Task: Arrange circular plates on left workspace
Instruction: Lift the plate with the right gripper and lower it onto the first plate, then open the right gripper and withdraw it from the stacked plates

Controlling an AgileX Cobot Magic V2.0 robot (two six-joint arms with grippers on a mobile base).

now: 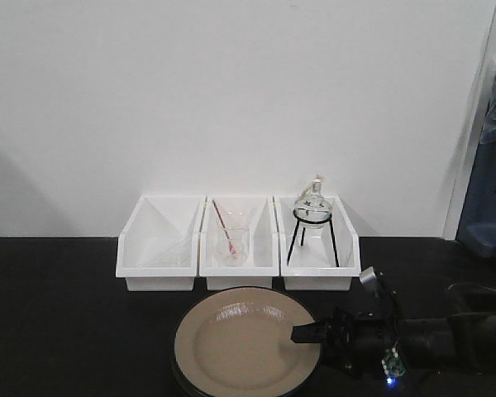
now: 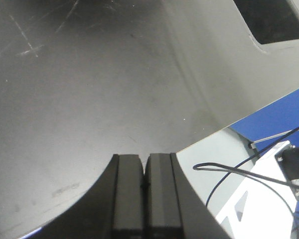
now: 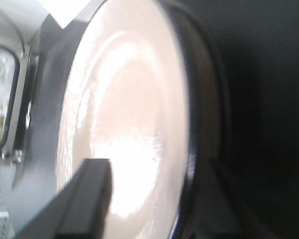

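A round beige plate [image 1: 240,343] with a dark rim lies on the black benchtop [image 1: 58,331], front centre, just before the white bins. In the right wrist view a second tan band [image 3: 202,99] shows past the plate's [image 3: 124,114] dark rim; I cannot tell whether it is another plate underneath. My right gripper [image 1: 302,337] reaches in from the right and is open. One finger [image 3: 89,199] hovers over the plate's top and the other sits outside the rim, so the jaws [image 3: 154,169] straddle the right edge. My left gripper [image 2: 144,157] is shut on nothing above the bare benchtop [image 2: 89,99].
Three white bins stand along the wall: a left bin [image 1: 159,252], a middle bin [image 1: 240,248] with a glass beaker and a red stick, and a right bin [image 1: 314,248] with a glass lamp on a black tripod. A dark recess [image 2: 274,20] and cables [image 2: 249,172] lie beside the left arm.
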